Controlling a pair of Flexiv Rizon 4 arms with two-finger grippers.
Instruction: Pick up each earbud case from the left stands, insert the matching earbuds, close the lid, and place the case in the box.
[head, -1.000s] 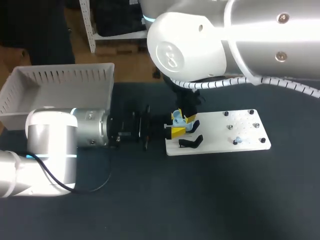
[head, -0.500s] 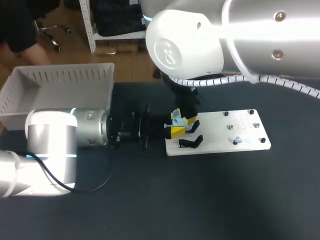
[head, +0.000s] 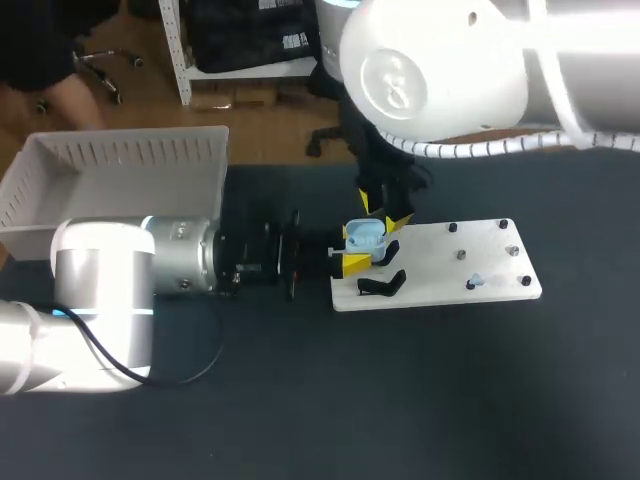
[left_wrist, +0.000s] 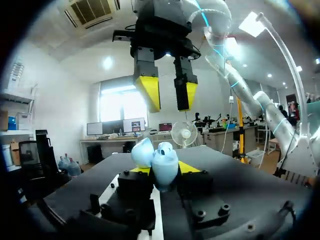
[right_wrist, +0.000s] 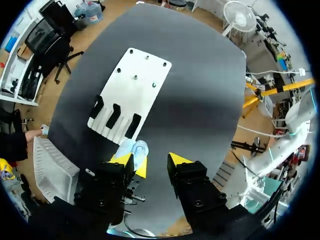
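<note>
While the left claw (head: 358, 252) pinched the blue earbud case (head: 367, 235), the right claw (head: 383, 210) hung spread above it.
Lid open, the case was over the edge of the white board (head: 450, 270) on the dark counter (head: 400, 400); the white box (head: 120, 160) stood at the left.

Before me: one dark table (head: 400, 400); on it, one flat white board (head: 440, 272), set with small dark pegs (head: 452, 228).

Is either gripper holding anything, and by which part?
The left gripper is shut on the blue earbud case, clamping its lower body. The right gripper, above, is open and empty.
</note>
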